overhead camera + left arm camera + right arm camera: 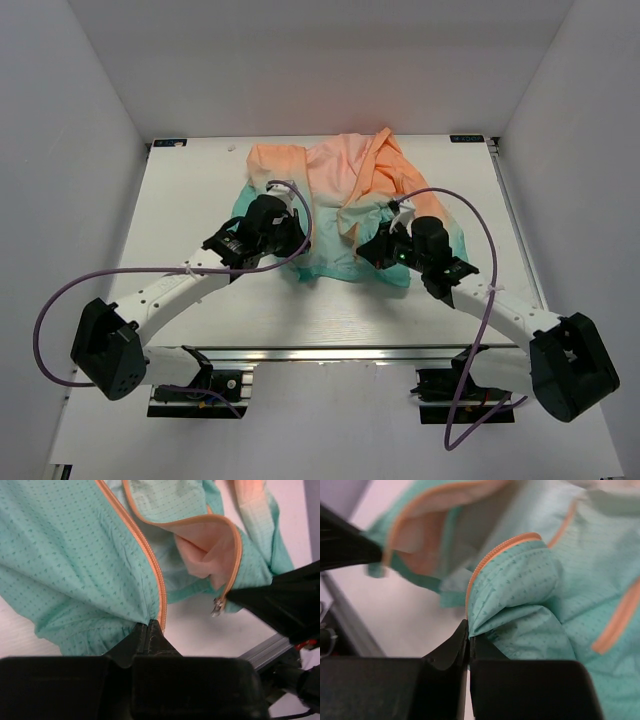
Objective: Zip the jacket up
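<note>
The jacket [345, 190] lies on the white table [200, 200], peach at the far end and teal at the near hem, front open. My left gripper [298, 243] is shut on the teal hem at the bottom of one orange zipper edge [142, 545]; in the left wrist view the gripper [149, 623] pinches the cloth. My right gripper [377, 250] is shut on the hem of the other front panel, seen in the right wrist view [469, 630] beside its zipper edge [485, 560]. A small metal zipper pull [217, 606] hangs at that panel's corner. The two zipper edges are apart.
The table's front rail [330, 353] runs just near of the hem. White walls close in the left, right and far sides. The jacket's sleeves lie down its sides, and the hood is bunched at the far end [375, 160].
</note>
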You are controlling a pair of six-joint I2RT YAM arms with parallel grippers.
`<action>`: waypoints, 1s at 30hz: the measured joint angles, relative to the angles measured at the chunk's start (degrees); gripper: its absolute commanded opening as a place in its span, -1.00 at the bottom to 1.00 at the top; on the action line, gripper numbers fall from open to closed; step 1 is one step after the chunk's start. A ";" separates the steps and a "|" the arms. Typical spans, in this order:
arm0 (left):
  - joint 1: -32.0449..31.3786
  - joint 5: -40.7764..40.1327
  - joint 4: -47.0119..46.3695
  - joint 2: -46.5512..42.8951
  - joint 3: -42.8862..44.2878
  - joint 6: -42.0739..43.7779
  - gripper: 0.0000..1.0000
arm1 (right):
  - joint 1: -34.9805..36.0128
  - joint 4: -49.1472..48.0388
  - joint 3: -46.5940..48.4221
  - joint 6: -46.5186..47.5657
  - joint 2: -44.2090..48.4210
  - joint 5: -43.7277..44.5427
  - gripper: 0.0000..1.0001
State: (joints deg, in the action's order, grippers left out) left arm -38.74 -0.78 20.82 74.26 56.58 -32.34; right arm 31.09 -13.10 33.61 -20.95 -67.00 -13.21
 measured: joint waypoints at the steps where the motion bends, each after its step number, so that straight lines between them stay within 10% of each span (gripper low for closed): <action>1: 0.00 0.20 -1.36 0.00 -0.55 -1.07 -1.00 | 0.28 -3.26 -0.35 -1.09 -0.46 -2.25 -1.00; 17: -0.50 -6.54 -14.03 -0.17 -3.74 -11.19 -1.00 | 3.06 -32.96 -2.01 -11.76 -8.46 -7.32 -1.00; 30: -1.14 -7.74 -18.75 -0.20 -5.53 -10.91 -1.00 | 3.06 -36.94 -0.35 -14.67 -14.38 -9.51 -1.00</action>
State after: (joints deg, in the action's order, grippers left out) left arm -39.88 -8.51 2.07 74.06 51.05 -43.24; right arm 34.15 -50.04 33.26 -35.62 -81.38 -22.72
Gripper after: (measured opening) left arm 0.009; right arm 0.015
